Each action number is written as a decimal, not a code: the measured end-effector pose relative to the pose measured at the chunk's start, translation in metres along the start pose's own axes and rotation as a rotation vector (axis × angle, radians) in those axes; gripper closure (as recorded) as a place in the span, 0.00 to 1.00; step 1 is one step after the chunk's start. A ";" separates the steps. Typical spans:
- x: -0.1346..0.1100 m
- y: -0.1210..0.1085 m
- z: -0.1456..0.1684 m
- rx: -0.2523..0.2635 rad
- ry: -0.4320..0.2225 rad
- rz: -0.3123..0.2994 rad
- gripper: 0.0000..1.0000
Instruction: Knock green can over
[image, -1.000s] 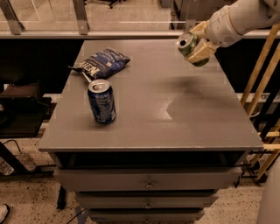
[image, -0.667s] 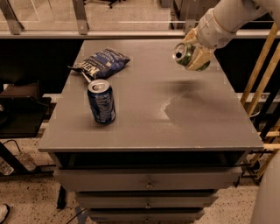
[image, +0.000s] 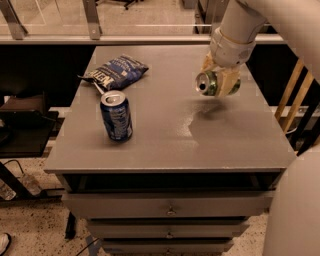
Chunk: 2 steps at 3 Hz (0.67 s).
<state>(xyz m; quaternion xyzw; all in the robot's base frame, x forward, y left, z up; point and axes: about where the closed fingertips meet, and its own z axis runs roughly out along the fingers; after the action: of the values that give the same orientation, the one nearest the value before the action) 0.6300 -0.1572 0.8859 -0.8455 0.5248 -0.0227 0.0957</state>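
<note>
The green can (image: 209, 83) is held on its side in the air above the right part of the grey table (image: 165, 145), its silver top facing left toward the camera. My gripper (image: 222, 80) is shut on the green can, its pale fingers (image: 231, 86) wrapped around the can's body. The white arm comes down from the upper right. The can's shadow falls on the table just below it.
A blue can (image: 116, 115) stands upright at the table's left front. A dark blue chip bag (image: 116, 71) lies at the back left. Drawers (image: 170, 207) sit under the tabletop. A wooden frame (image: 290, 95) stands at the right, a dark shelf at the left.
My gripper has carried the green can leftward and lower, toward the middle of the table, and the can has tipped further onto its side. The blue can and chip bag have not moved.
</note>
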 end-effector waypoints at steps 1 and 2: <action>-0.004 0.008 0.017 -0.079 0.004 -0.028 1.00; -0.008 0.013 0.036 -0.131 0.003 -0.038 1.00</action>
<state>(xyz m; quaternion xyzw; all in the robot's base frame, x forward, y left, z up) 0.6200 -0.1510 0.8487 -0.8598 0.5091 0.0085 0.0388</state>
